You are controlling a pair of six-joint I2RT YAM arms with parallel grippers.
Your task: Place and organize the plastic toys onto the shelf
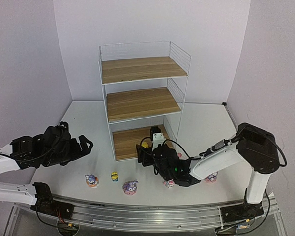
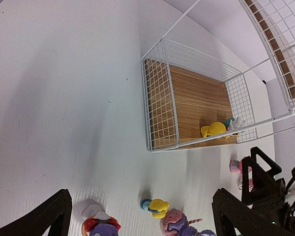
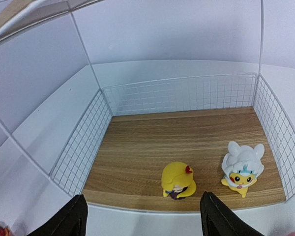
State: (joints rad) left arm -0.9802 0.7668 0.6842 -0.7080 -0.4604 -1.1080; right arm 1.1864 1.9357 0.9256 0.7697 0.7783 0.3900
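The shelf [image 1: 142, 103] is a white wire rack with three wood boards. On its bottom board [image 3: 187, 137] stand a yellow toy [image 3: 178, 180] and a white-hooded yellow toy [image 3: 242, 169]. My right gripper [image 3: 142, 221] is open just in front of the board's front edge, with nothing between its fingers; the yellow toy [image 1: 145, 143] stands just beyond the tips. On the table lie a purple toy [image 1: 92, 180], a small yellow toy [image 1: 114, 176], a purple bunny [image 1: 130, 187] and two pink toys [image 1: 169, 183] [image 1: 211, 178]. My left gripper [image 1: 86, 146] hangs open above the table's left side, empty.
In the left wrist view the small yellow toy [image 2: 157, 207] and the purple bunny [image 2: 179, 223] lie between my fingers' line of sight, far below. The shelf's wire side walls [image 3: 83, 147] fence the bottom board. A metal rail [image 1: 152, 216] runs along the near edge.
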